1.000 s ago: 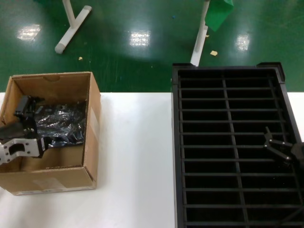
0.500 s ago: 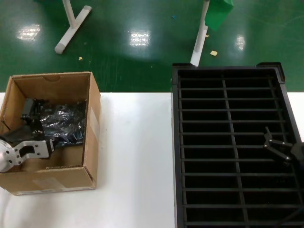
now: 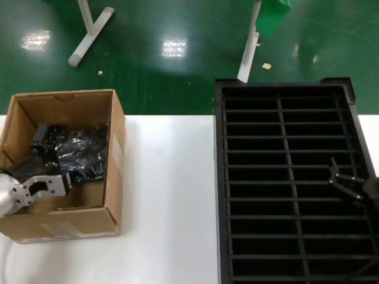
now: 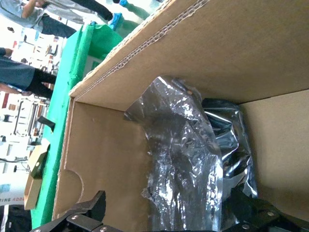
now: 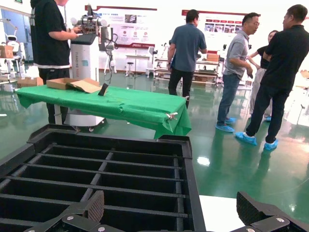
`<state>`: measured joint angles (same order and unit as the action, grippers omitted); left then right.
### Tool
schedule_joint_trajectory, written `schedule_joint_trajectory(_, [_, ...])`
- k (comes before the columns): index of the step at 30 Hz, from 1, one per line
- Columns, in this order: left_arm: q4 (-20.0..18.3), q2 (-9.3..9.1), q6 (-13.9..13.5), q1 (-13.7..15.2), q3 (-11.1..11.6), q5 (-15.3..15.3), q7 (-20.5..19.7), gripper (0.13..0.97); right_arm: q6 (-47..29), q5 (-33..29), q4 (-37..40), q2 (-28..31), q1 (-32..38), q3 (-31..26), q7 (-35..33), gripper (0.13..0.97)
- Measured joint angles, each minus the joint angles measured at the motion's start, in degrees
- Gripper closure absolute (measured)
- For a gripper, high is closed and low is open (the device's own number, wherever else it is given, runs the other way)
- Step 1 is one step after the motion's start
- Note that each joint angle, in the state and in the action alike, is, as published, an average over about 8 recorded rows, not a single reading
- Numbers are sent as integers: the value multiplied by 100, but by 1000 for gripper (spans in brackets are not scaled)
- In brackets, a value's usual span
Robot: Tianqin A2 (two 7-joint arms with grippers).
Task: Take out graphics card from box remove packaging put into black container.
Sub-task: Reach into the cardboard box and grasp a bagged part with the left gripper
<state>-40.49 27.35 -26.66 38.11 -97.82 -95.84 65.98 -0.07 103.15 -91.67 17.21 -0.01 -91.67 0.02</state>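
The brown cardboard box [image 3: 116, 155] stands open on the left of the white table. The crinkly grey-silver bag [image 3: 83, 152] lies inside it, and the graphics card is hidden from view. My left gripper [image 3: 50, 151] is down in the box, open, with its fingers on either side of the bag's near end. In the left wrist view the bag [image 4: 186, 159] runs between the fingertips [image 4: 92, 210] of the gripper [image 4: 170, 218]. The black slotted container [image 3: 220, 177] is on the right. My right gripper [image 3: 343, 180] hovers open and empty over it; the right wrist view shows that gripper [image 5: 174, 212] above the container [image 5: 120, 166].
The white table [image 3: 172, 207] lies between box and container. Beyond its far edge is green floor with white stand legs [image 3: 89, 32]. In the right wrist view people stand by a green-covered table [image 5: 111, 104] far off.
My left gripper has shifted a little to the right inside the box, closer around the bag. The bag, the container and the right arm have not moved.
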Motion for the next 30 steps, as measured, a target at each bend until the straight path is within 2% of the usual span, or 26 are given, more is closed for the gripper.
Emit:
schedule_joint_trajectory(8, [77, -50, -23, 13, 34, -43, 120, 231, 0, 0, 0, 0, 0, 0, 0, 129])
schedule_joint_trajectory(16, [332, -151, -101, 78, 191, -188, 530, 388, 0, 0, 0, 0, 0, 0, 0, 129])
schedule_joint_trajectory(20, [431, -180, -138, 101, 246, -236, 668, 388, 0, 0, 0, 0, 0, 0, 0, 129])
schedule_joint_trajectory(28, [506, -176, -185, 113, 272, -256, 740, 610, 0, 0, 0, 0, 0, 0, 0, 129])
schedule_joint_trajectory(30, [508, -171, -193, 110, 271, -254, 740, 633, 0, 0, 0, 0, 0, 0, 0, 129])
